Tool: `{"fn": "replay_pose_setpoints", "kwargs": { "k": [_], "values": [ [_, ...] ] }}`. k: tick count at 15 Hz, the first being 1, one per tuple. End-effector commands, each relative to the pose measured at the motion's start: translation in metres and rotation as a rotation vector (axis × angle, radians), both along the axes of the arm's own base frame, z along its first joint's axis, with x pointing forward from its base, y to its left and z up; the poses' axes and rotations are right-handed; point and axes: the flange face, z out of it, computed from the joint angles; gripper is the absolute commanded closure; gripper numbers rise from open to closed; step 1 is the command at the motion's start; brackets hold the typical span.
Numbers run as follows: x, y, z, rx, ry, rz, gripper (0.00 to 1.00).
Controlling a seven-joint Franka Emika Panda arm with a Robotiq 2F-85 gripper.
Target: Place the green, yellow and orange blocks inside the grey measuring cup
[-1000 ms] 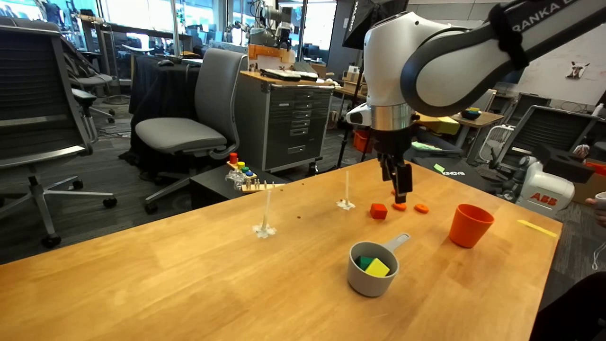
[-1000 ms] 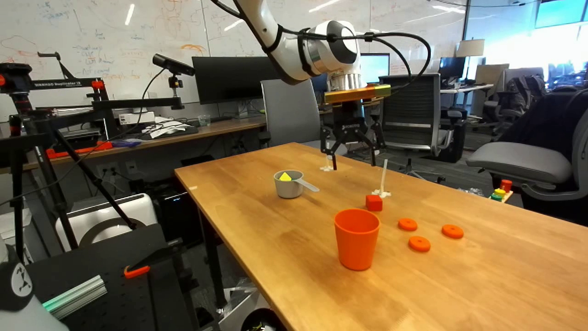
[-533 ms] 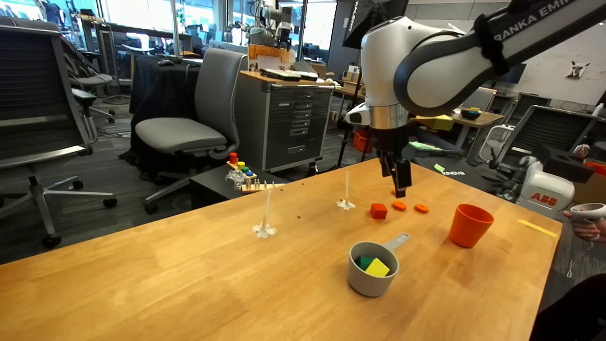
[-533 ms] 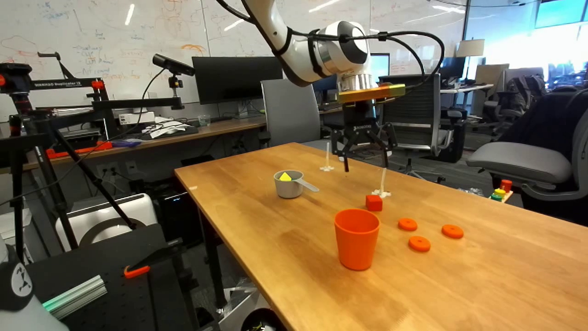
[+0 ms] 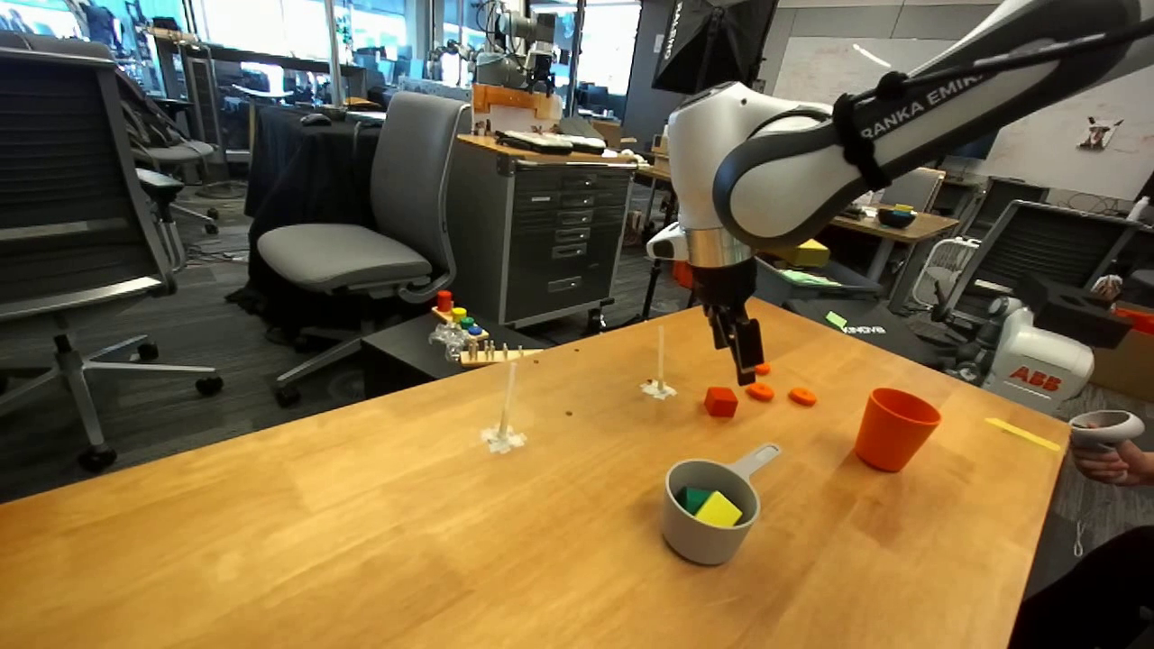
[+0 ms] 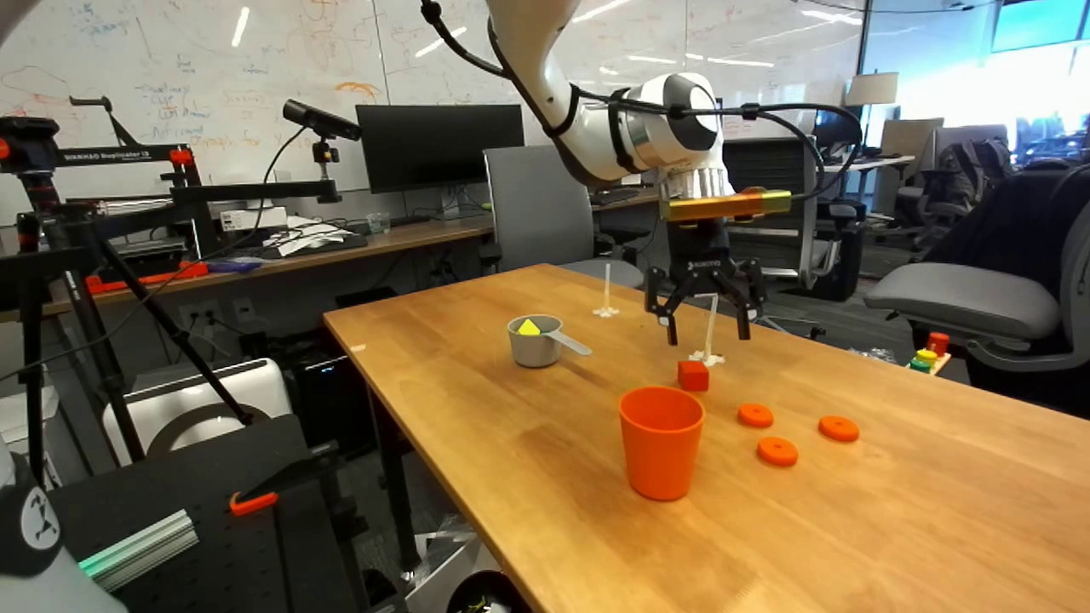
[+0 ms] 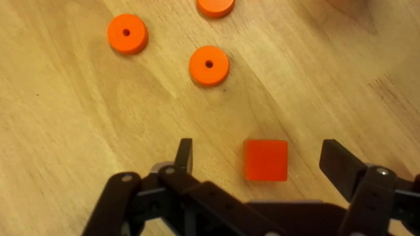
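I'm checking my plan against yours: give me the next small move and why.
Probably lower the open gripper toward the orange-red block: in the wrist view it shows between the parted jaws, and the green block and yellow block are already in the grey measuring cup.

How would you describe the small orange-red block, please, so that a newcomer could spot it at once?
On the light-brown wooden table, find the tapered orange-red cup. Near it lie three flat round orange discs, and close to these sits the small orange-red block. Unlike the discs, it is a square-faced cube, redder, with no hole in its top.
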Motion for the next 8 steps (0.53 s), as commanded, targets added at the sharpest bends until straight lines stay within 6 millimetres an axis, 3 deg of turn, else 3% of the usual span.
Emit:
{"fn": "replay_pose_setpoints", "kwargs": {
  "k": [1, 8],
  "values": [
    [0.017, 0.004, -0.015, -0.015, 0.051, 0.037, 0.00],
    [0.013, 0.029, -0.048, -0.013, 0.116, 0.088, 0.00]
  ]
}}
